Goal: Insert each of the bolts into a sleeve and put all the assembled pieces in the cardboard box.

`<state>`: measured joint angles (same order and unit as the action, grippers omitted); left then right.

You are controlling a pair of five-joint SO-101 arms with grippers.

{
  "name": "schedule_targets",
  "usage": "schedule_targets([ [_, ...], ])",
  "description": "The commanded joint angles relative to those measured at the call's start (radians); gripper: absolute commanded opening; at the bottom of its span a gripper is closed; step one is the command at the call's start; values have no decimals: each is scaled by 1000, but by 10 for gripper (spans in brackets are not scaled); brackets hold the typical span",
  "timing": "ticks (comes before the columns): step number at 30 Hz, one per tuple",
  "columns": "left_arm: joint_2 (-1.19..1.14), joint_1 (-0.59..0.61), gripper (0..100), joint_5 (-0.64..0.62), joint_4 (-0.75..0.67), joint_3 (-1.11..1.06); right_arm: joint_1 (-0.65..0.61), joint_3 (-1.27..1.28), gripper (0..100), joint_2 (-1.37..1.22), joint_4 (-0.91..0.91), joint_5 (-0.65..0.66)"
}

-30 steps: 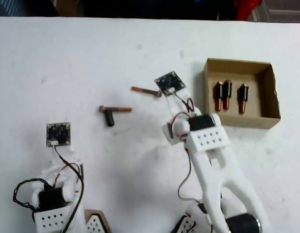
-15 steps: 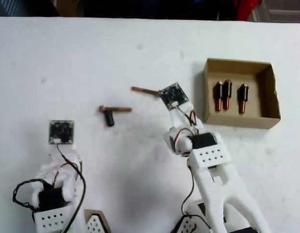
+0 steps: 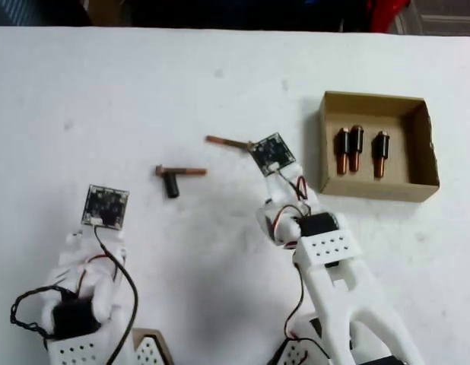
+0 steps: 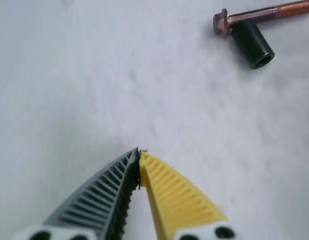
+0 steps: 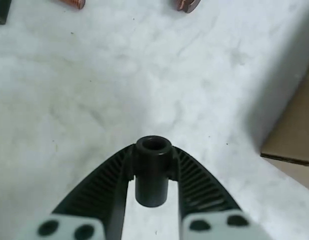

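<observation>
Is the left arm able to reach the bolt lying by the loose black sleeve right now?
Probably yes: bare table lies between the shut, empty left gripper and the bolt. The sleeve close beside it might crowd the grasp.

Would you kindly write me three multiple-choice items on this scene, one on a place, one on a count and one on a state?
1. Where does the loose sleeve lie?
A. at the table's far edge
B. on the table beside a bolt
C. stacked on another sleeve

2. How many assembled pieces lie in the cardboard box?
A. one
B. five
C. three

3. The right arm's jaws are:
A. shut on a second sleeve
B. open and empty
C. shut on a bolt

Key: 1 B, the high view shows it next to the bolt's head; 2 C, three lie there in a row; 3 A, the right wrist view shows the sleeve pinched between them.
</observation>
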<state>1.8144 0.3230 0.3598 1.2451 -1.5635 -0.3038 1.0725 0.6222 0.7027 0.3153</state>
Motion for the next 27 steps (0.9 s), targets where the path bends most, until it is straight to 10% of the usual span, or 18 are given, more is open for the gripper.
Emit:
schedule_targets([
  [1,7,-59,21,3,72,124,10,-5,16,27,-21,8],
  [27,-344,-81,22,-14,109,416,4,31,16,311,101,0],
])
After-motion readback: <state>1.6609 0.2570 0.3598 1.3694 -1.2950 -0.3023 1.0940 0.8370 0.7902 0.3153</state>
